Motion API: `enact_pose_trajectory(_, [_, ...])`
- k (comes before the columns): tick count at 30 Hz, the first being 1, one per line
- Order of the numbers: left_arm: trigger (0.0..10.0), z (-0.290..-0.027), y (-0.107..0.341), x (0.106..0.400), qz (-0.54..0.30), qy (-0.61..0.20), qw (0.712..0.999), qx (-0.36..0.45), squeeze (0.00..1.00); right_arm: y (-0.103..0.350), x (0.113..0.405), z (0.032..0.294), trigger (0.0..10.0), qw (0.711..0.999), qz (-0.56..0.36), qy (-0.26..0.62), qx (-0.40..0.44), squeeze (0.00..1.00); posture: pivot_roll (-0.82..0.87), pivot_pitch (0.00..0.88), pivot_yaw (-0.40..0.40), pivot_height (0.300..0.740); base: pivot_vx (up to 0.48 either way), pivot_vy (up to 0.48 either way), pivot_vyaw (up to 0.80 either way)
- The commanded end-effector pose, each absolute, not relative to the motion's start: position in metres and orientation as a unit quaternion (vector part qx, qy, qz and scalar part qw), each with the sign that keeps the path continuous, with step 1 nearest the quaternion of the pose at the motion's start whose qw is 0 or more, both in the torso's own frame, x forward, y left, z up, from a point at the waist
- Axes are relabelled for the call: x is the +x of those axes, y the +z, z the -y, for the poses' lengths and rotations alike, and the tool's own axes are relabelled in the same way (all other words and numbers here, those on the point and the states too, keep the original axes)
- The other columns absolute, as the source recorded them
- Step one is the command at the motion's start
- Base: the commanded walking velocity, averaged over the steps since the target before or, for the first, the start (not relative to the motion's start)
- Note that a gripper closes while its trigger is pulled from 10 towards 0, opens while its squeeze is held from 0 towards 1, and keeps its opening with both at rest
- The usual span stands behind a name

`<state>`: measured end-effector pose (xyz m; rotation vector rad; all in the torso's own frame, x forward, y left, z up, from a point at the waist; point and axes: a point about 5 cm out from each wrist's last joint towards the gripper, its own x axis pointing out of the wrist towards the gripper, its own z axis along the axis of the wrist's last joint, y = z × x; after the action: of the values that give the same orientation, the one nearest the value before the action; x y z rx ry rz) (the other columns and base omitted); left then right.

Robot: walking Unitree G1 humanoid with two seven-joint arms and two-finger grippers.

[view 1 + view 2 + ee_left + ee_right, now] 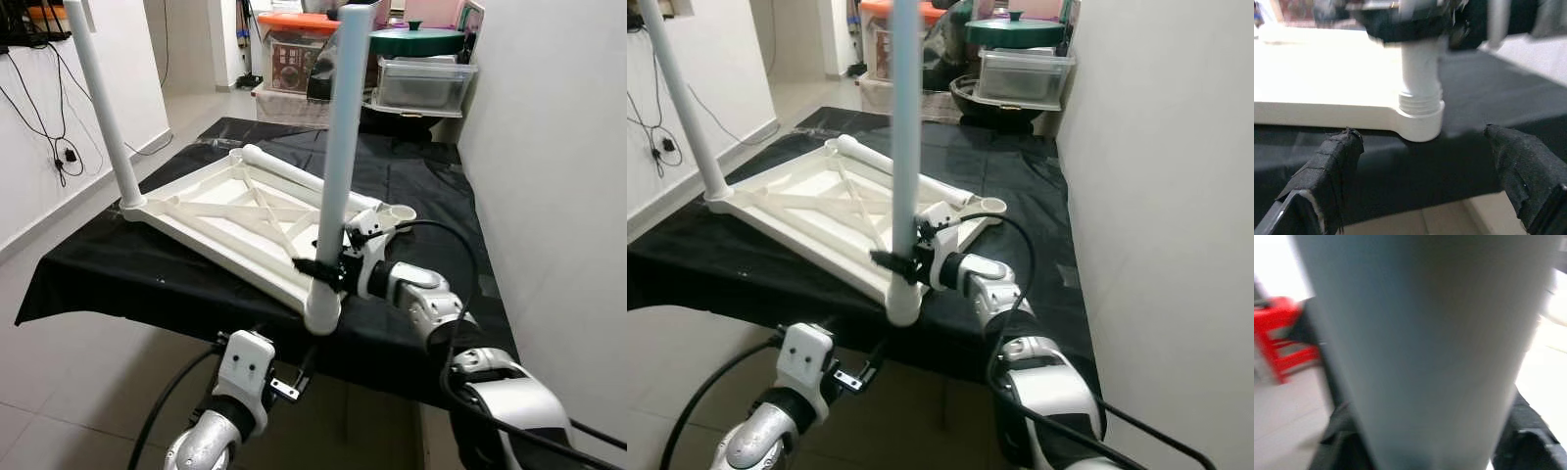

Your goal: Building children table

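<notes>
A white children's table top (235, 220) lies upside down on a black-covered table (118, 274). Two white legs stand upright in its corner sockets: one at the far left (98, 108), one at the near corner (345, 147). A third leg (294, 176) lies flat along the far edge. My right gripper (318, 267) is shut on the near leg just above its socket (322, 308); that leg (1420, 352) spans the right wrist view. My left gripper (1425, 171) hangs open just off the near table edge, in front of the socket (1420, 120).
An empty socket (397, 212) sits at the far right corner of the top. Plastic storage boxes (421, 83) and a green lid (416, 39) stand behind the table. A wall (558, 176) runs close on the right. Cables (59, 147) hang on the left wall.
</notes>
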<state>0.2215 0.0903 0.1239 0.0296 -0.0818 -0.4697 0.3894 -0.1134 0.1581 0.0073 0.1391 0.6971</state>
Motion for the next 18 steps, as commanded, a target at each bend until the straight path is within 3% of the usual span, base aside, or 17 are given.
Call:
enact_pose_trajectory(1, [10.0,-0.089,0.126,0.22,0.05,-0.233,0.971,0.019,0.0,0.157,0.392,0.12,0.0,0.949,-0.079,0.305,0.006,0.0,0.24,0.0,-0.08,0.74,0.0,0.0,0.0])
enact_pose_trajectory(2, [10.0,-0.089,0.127,0.22,0.053,-0.232,0.971,0.02,0.0,0.158,0.394,0.131,0.0,0.961,-0.077,0.266,0.021,0.0,0.23,0.0,-0.08,0.74,0.0,0.0,0.0])
enact_pose_trajectory(3, [10.0,-0.09,0.127,0.221,0.055,-0.23,0.971,0.019,0.0,0.158,0.397,0.151,0.0,0.983,-0.072,0.167,0.038,0.0,0.22,0.0,-0.074,0.74,0.0,0.0,0.0])
enact_pose_trajectory(7, [10.0,-0.09,0.127,0.221,0.057,-0.229,0.972,0.018,0.0,0.152,0.397,0.163,0.0,0.992,-0.077,0.076,0.062,0.0,0.22,0.0,-0.072,0.74,0.0,0.0,0.0])
enact_pose_trajectory(8, [10.0,-0.09,0.127,0.222,0.056,-0.229,0.972,0.018,0.0,0.144,0.392,0.17,0.0,0.994,-0.082,-0.015,0.068,0.0,0.21,0.0,-0.067,0.74,0.0,0.0,0.0])
enact_pose_trajectory(12, [10.0,-0.09,0.127,0.222,0.056,-0.229,0.972,0.018,0.0,0.144,0.392,0.17,0.0,0.994,-0.082,-0.015,0.068,0.0,0.21,0.0,-0.067,0.74,0.0,0.0,0.0])
enact_pose_trajectory(13, [10.0,-0.09,0.126,0.223,0.055,-0.229,0.972,0.018,0.0,0.134,0.385,0.174,0.0,0.988,-0.084,-0.106,0.08,0.0,0.21,0.0,-0.069,0.74,0.0,0.0,0.0])
enact_pose_trajectory(14, [10.0,-0.09,0.126,0.223,0.055,-0.229,0.972,0.018,0.0,0.134,0.385,0.174,0.0,0.988,-0.084,-0.106,0.08,0.0,0.21,0.0,-0.069,0.74,0.0,0.0,0.0])
enact_pose_trajectory(15, [10.0,-0.09,0.126,0.223,0.053,-0.23,0.972,0.02,0.0,0.125,0.375,0.169,0.0,0.974,-0.089,-0.185,0.1,0.0,0.22,0.0,-0.07,0.74,0.0,0.0,0.0])
enact_pose_trajectory(17, [10.0,-0.09,0.126,0.223,0.053,-0.23,0.972,0.02,0.0,0.125,0.375,0.169,0.0,0.974,-0.089,-0.185,0.1,0.0,0.22,0.0,-0.07,0.74,0.0,0.0,0.0])
enact_pose_trajectory(18, [10.0,-0.09,0.125,0.224,0.054,-0.23,0.971,0.022,0.0,0.119,0.367,0.16,0.0,0.959,-0.094,-0.241,0.119,0.0,0.22,0.0,-0.07,0.74,0.0,0.0,0.0])
